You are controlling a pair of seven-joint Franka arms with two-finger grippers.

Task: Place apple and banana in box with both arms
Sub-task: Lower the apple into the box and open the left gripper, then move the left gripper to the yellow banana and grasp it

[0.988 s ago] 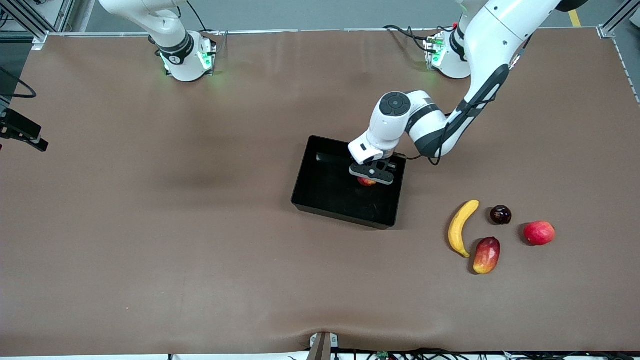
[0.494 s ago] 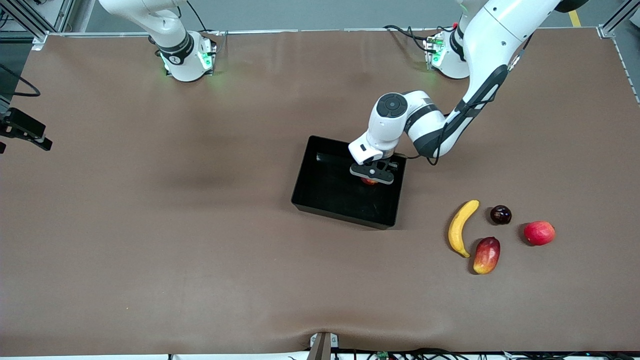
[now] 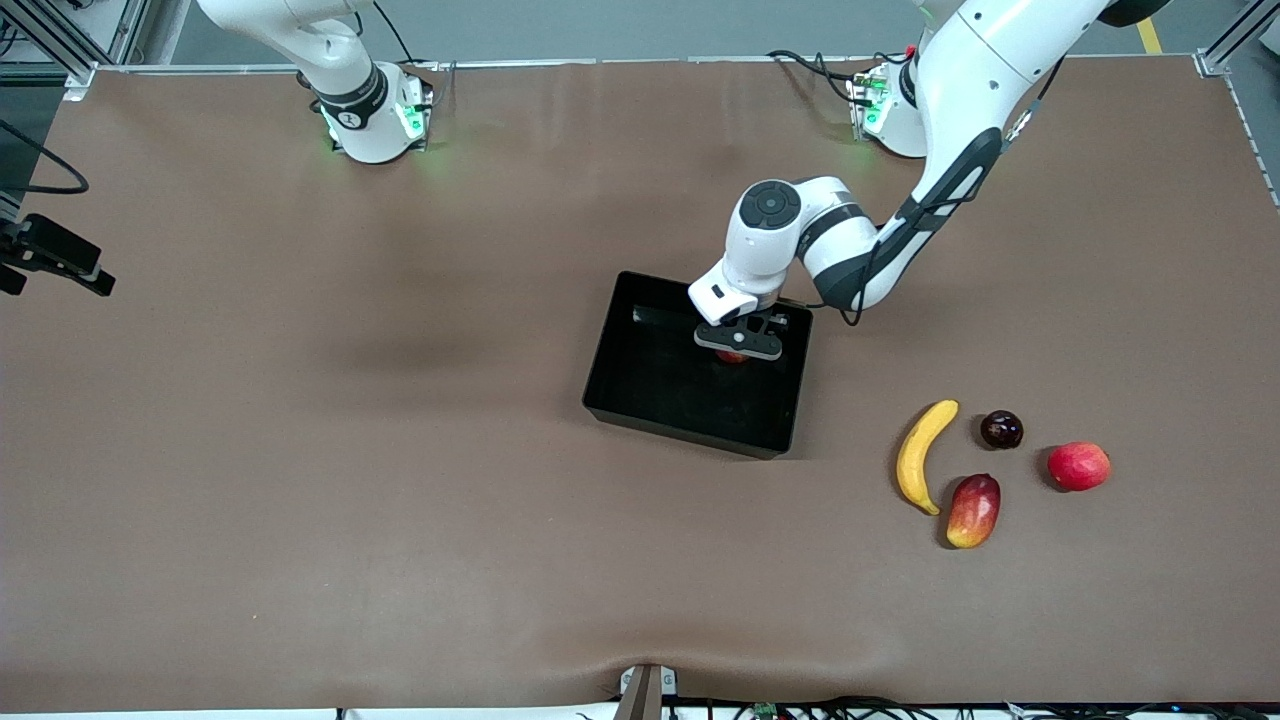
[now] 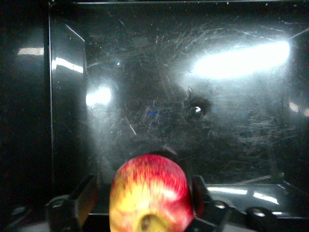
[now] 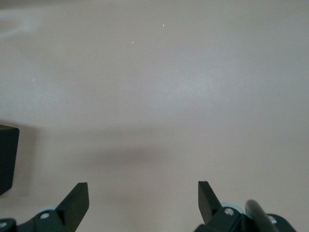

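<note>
**Apple in box, banana out on the worktop**

Box [image 3: 690,432] sits mid-frame in the front view, with only the apple [image 3: 733,357] inside, in the upper corner toward the left arm's end. Left end effector [image 3: 738,345] is down inside the box with its jaws spread around the apple. In the left wrist view a gap shows between one finger [image 4: 86,195] and the apple [image 4: 149,193], so there is no grip. From the front the apple is mostly hidden under the end effector and only a red sliver shows. Can't tell if it rests on the box floor.

Banana [image 3: 922,455] lies on the worktop [image 3: 400,450], lower in frame toward the left arm's end. Beside it are a red-yellow mango-like fruit [image 3: 974,511], a dark round fruit [image 3: 1001,429] and a pink-red round fruit [image 3: 1078,466].

Right end effector [image 5: 143,200] is at the far left edge of the front view, open and empty over bare worktop. The arm waits, and a black corner [image 5: 7,157] shows at the edge of its wrist view
</note>
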